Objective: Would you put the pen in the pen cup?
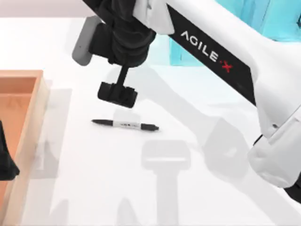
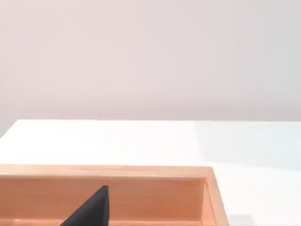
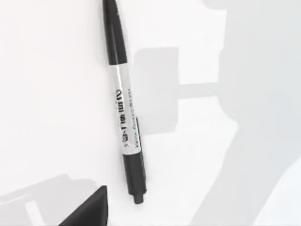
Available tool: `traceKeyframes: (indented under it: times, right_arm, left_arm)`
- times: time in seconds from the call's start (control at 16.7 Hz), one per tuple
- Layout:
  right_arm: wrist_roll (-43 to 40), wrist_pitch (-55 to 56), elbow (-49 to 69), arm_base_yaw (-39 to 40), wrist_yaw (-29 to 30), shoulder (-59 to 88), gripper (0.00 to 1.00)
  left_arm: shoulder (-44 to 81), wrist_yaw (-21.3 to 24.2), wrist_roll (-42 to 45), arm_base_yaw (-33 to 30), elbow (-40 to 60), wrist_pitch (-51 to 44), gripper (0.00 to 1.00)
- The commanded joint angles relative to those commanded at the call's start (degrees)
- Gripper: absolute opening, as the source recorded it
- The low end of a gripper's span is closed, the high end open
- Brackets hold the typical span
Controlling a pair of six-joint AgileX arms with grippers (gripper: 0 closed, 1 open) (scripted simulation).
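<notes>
The pen (image 1: 126, 125) lies flat on the white table near the middle, a slim black marker with a pale printed band; the right wrist view looks straight down on the pen (image 3: 125, 113). My right gripper (image 1: 117, 94) hangs a little above the table just behind the pen, pointing down, open and holding nothing. One of its dark fingertips (image 3: 90, 211) shows beside the pen's end. The pen cup is out of view. My left gripper (image 1: 5, 162) is parked at the table's left edge over the wooden tray.
An orange-brown wooden tray (image 1: 41, 113) runs along the left side; its rim (image 2: 141, 171) also appears in the left wrist view. A translucent teal shelf unit (image 1: 273, 19) stands at the back right. My right arm (image 1: 221, 61) spans the back of the table.
</notes>
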Motion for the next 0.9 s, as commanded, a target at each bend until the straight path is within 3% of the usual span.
traceKeyframes:
  times: [0.36,0.9]
  right_arm:
    - [-2.72,-7.72,8.72,2.32,1.46,12.11,1.0]
    - [-3.12,-3.44,4.34,1.9,1.42,11.72,1.0]
  left_arm:
    - [0.0,0.0,0.0,0.0,0.0,0.0,1.0]
    - [0.0,0.0,0.0,0.0,0.0,0.0,1.0]
